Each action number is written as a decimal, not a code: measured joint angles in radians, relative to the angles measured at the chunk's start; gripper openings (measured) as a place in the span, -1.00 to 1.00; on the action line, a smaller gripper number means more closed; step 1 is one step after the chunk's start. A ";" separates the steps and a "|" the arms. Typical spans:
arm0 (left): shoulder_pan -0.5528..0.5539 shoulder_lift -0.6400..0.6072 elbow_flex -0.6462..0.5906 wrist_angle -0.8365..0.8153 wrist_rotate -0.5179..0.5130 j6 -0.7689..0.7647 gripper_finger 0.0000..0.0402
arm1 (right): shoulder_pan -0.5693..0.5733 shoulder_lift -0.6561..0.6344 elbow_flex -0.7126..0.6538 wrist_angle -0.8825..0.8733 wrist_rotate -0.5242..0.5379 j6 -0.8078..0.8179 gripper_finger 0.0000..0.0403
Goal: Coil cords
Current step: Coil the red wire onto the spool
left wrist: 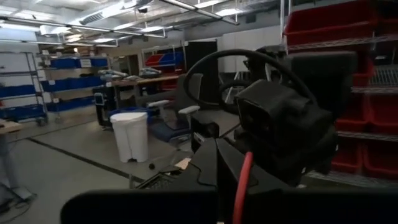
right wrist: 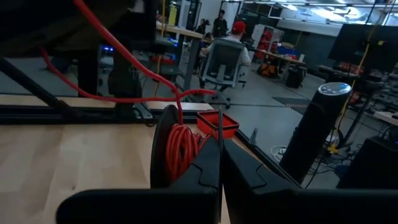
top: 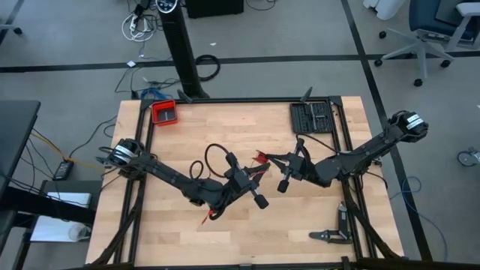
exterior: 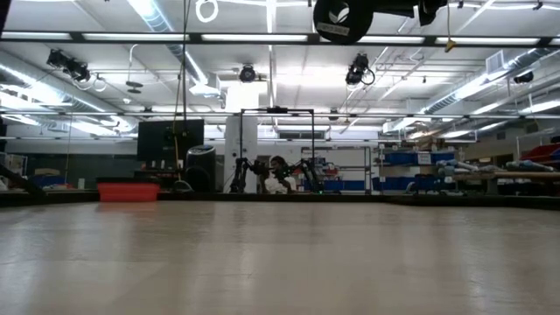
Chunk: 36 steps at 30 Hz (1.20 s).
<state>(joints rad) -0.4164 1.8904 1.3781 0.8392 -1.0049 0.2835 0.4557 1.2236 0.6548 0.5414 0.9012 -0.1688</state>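
cord (right wrist: 180, 149): a very thin red wire, part wound into a small tight bundle and part running loose. the bundle sits between the two grippers, near the middle of the wooden table (top: 225, 240). in the right wrist view the wound turns lie just beside the closed fingers of the right gripper (right wrist: 221, 168), and two loose strands rise from the bundle toward the other arm. in the left wrist view one red strand (left wrist: 242, 186) comes up between the closed fingers of the left gripper (left wrist: 217, 193), which appear to pinch it.

jaws: both grippers are closed. the left one is shut on the strand. the right one is shut at the bundle, most likely on a turn or the tail, though the exact contact point is hidden.

handling, as a judgement:
- light and limp; it has no stiffness to hold a shape.
- springy in the turns; a slack bundle probably unwinds.
- thin enough to slip out of a partly closed jaw.
- snags easily on fingers and on the black cable loop (top: 214, 154) nearby.

take hold on the wound section across all turns, not on a single strand, and keep the free tail lightly taut.
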 joint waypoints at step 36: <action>0.050 0.000 0.000 -0.106 0.205 -0.125 -1.00 | 0.060 -0.017 0.000 0.328 0.015 -0.105 -0.98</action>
<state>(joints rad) -0.3666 1.8904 1.3781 0.7334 -0.8000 0.1581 0.5155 1.2068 0.6548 0.8695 0.9167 -0.2736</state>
